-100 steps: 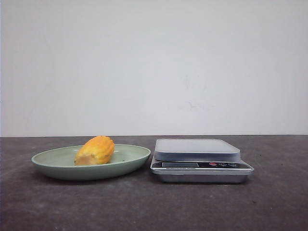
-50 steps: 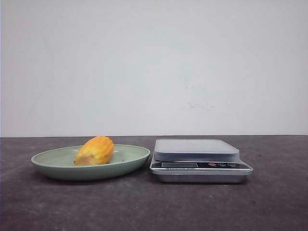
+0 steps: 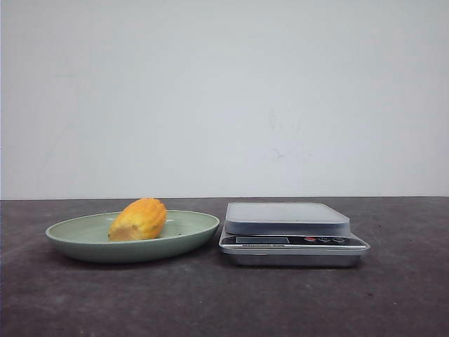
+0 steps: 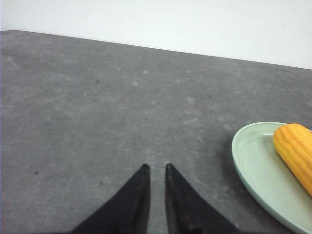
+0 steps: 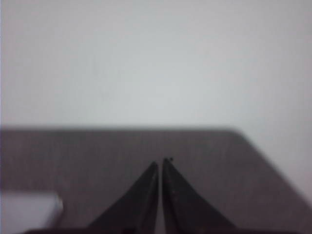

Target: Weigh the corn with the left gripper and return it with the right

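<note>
Front view: a dark grey, matte, faintly mottled table (image 3: 224,302) meets a plain white wall. On it sits a shallow oval plate (image 3: 77,239) of smooth pale green, and inside the plate lies the corn (image 3: 139,219), a stubby yellow-orange cob with bumpy kernel rows, its paler cut end towards the camera. Just beside the plate, on the robot's right, stands a flat rectangular kitchen scale (image 3: 293,234) with a silvery body, a pale grey weighing platform, a narrow dark display and small round buttons. Neither arm shows here.

Left wrist view: the left pincer (image 4: 155,168) hangs over bare table, its 2 black tapered fingers drawn nearly together with only a thin slit between, gripping nothing. The plate rim and the ribbed corn lie off to one side, well apart from the tips.

Right wrist view: blurred. The right pincer (image 5: 160,163) is likewise clenched to a narrow slit and empty; a pale rounded corner, probably the scale, sits near the frame edge
</note>
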### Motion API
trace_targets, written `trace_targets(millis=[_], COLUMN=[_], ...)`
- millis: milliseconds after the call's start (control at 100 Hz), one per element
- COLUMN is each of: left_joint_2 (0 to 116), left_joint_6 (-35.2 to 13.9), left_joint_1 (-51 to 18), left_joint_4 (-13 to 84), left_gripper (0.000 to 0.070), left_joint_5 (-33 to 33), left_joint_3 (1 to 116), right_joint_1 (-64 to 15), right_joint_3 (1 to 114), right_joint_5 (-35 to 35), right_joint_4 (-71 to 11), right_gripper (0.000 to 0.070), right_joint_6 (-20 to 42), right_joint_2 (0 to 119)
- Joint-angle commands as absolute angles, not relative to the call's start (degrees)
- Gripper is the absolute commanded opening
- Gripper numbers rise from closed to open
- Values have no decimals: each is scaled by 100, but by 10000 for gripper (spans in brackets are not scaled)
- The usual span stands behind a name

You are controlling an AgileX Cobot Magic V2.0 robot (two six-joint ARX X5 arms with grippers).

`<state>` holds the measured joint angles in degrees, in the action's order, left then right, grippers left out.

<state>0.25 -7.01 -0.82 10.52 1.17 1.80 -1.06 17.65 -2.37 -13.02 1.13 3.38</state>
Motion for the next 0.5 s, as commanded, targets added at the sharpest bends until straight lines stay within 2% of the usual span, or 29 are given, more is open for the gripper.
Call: trace_targets(millis=[0,200,490], left_joint_2=[19,19,19], left_joint_6=[-652,-652,-652], left_joint_1=[-75,-75,-75], left_joint_4=[1046,1048,1050], left_gripper=[12,12,12], left_joint_5=[106,106,104], left_joint_3=[80,80,80], right_joint_1=[-86,-86,-86], right_joint_3=[1413,543,73], right_joint_5=[-244,-268,-305], right_joint_4=[-1098,-593,-740], right_gripper=[8,8,8], right_joint_6=[43,38,38], right_joint_2=[207,25,25])
